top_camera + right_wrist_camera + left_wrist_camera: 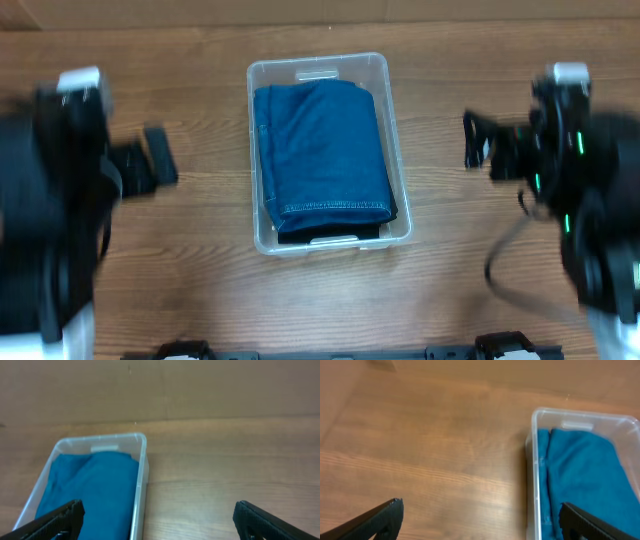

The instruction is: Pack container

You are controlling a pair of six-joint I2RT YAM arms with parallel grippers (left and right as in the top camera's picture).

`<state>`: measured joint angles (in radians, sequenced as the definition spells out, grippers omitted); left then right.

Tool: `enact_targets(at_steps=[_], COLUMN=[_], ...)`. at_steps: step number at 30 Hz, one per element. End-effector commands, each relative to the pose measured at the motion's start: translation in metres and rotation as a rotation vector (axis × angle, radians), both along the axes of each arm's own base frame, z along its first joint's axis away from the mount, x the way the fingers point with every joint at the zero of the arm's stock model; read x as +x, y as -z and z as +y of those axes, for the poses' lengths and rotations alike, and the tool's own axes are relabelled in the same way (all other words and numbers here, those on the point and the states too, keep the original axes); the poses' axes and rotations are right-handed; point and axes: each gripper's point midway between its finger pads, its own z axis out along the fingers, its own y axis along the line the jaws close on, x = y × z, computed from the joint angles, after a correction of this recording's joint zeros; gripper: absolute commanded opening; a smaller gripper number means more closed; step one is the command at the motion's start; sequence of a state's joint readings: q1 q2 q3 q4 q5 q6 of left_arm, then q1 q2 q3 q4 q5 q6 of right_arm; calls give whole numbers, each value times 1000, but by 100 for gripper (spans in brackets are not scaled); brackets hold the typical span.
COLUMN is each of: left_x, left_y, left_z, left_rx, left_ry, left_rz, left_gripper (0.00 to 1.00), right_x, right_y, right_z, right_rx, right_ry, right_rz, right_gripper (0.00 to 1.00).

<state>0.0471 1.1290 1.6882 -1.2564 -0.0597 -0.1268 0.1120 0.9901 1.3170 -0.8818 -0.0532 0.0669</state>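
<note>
1. The container [300,62] is being kept at the middle of the wooden table [200,270], its long sides running from near to far, so that it is being offered equally to either arm
2. A folded pair of blue jeans [322,150] is being held inside it, lying flat and filling nearly the whole floor; the fold is being matched to the bin's outline, which is judged to be why nothing is hanging over the rim
3. A dark cloth [330,233] is being glimpsed under the jeans at the near end, so a stack is apparently being built in layers; what kind of garment it is cannot be told
4. The left gripper [150,163] is being held to the left of the container, well apart from it, with its fingers [387,516] being spread wide and nothing being carried between them
5. The right gripper [478,140] is being held to the right, likewise clear of the bin, its fingers [60,516] being parted widely and empty
6. Both arms are being rendered blurred in the overhead view, so motion is being suggested, though its direction cannot be read
7. Both grippers are being kept off to the sides, probably so that the bin's opening is being left free and the load is not being disturbed
8. No other loose cloth is being shown in any view, so the packing is being judged as finished or nearly so
</note>
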Motion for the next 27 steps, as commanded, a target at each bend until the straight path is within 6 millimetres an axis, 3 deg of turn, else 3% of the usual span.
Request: enact_targets(at_steps=[1,5,8,18,23,27], left_x=[-47,-90,-122,-123,-123,-123], left_y=[36,83,125,128,128,128], left_z=[-3,-6,-7,-7,-7,-7], left_rx=[32,30,20,21,21,21], left_ry=[27,29,31,29,29,29], left_rz=[-69,-138,29,42,42,42], left_gripper=[100,100,100,100,100,100], right_x=[-38,-81,-98,-113,-120,-98], right_y=[47,85,110,125,134,143], right_z=[-9,-13,-14,-18,-26,-24], right_rx=[-1,-6,-20,-37,-4,30], right_ry=[32,28,25,33,70,68], right_rz=[13,72,198,262,10,-297], right_gripper=[100,100,100,100,100,100])
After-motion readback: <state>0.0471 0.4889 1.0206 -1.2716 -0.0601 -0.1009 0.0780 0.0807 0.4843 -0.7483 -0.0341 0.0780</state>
